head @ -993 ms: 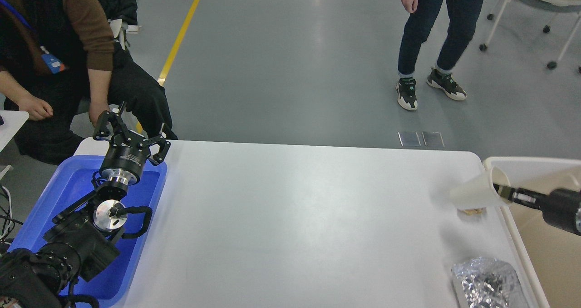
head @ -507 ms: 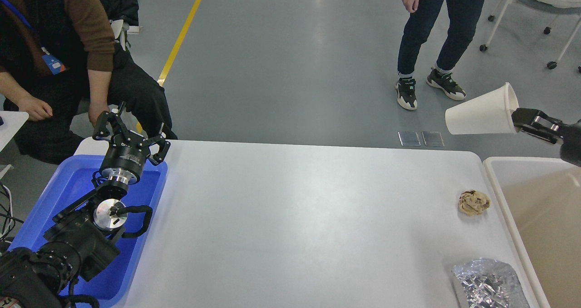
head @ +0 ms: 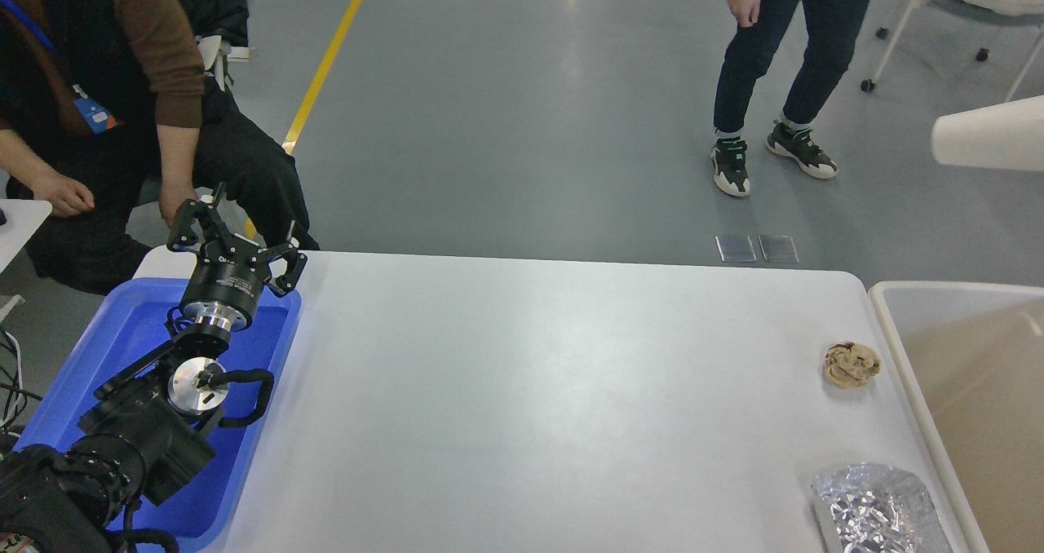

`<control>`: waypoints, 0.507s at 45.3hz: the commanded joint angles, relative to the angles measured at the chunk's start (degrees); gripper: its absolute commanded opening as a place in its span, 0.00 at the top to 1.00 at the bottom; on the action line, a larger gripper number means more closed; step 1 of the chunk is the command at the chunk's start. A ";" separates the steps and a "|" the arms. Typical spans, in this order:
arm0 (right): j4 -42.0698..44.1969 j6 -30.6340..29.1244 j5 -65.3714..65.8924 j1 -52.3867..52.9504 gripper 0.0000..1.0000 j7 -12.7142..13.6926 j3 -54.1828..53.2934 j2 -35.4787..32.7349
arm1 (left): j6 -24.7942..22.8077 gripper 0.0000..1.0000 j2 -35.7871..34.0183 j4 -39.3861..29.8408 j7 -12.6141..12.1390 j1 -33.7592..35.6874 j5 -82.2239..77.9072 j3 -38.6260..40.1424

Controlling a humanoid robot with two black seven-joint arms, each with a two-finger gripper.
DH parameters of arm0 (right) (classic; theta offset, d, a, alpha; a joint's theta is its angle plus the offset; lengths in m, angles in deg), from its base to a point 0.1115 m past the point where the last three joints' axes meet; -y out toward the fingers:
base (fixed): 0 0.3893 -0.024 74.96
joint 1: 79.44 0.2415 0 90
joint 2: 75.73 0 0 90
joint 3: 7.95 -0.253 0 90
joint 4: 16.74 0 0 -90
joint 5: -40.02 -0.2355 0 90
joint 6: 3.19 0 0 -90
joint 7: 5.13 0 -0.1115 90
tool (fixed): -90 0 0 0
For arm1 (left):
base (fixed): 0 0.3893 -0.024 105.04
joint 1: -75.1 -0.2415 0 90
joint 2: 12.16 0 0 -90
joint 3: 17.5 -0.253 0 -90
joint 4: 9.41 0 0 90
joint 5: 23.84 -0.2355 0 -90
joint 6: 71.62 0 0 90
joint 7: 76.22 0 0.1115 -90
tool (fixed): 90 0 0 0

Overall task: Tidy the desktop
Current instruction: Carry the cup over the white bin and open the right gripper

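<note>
No legible text, label, brand, number or sign anywhere in view.

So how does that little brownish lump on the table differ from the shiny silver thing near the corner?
The crumpled brown paper wad is small, rounded and dull tan; the crinkled foil packet is larger, flatter and reflective silver. The wad lies farther back on the desktop, the foil at the near edge, partly out of view. Both lie near the beige bin.
</note>
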State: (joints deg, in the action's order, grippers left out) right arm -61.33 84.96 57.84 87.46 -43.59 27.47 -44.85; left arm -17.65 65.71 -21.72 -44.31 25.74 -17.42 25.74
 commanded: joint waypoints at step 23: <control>47.40 -3.34 -9.13 -32.17 1.00 21.41 -7.29 21.59 | 0.00 0.00 0.01 0.01 0.00 0.05 0.00 0.00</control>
State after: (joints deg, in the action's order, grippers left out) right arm -22.46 81.38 49.56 62.17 -30.03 24.24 -28.79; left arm -17.65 65.71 -21.72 -44.31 25.77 -17.43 25.74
